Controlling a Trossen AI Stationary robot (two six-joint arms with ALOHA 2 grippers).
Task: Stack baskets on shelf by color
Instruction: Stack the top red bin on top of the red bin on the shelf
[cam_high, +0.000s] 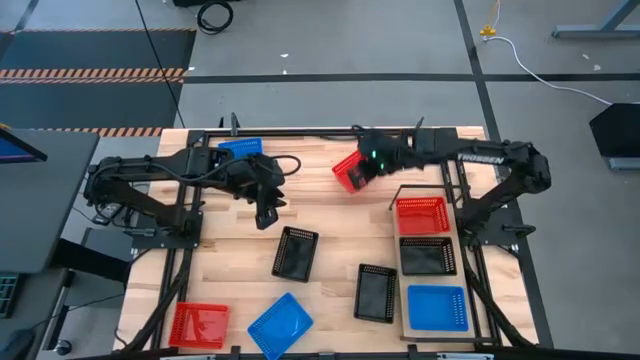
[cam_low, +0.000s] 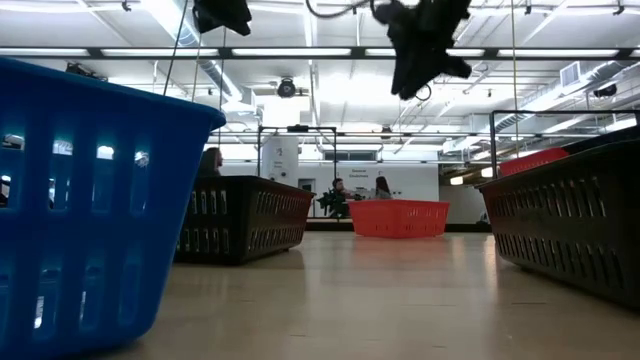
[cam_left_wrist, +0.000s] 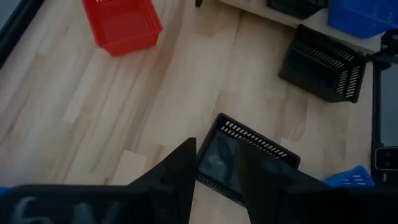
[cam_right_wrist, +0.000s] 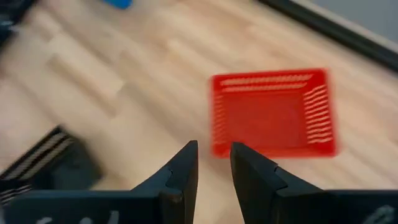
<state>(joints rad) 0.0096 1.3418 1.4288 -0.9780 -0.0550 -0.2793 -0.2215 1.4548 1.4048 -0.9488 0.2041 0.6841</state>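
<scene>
Blue basket looms at the low view's edge, cut off. Right claw, holding nothing, hangs above and partly hides a red basket beside the shelf; left claw is likewise released.

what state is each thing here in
shelf: holds a red basket, black basket, blue basket, none stacked
loose red basket: upright on table, ungripped
other loose baskets: upright on table, unstacked
left gripper: jaws slightly apart, empty
right gripper: jaws slightly apart, empty, over loose red basket
</scene>
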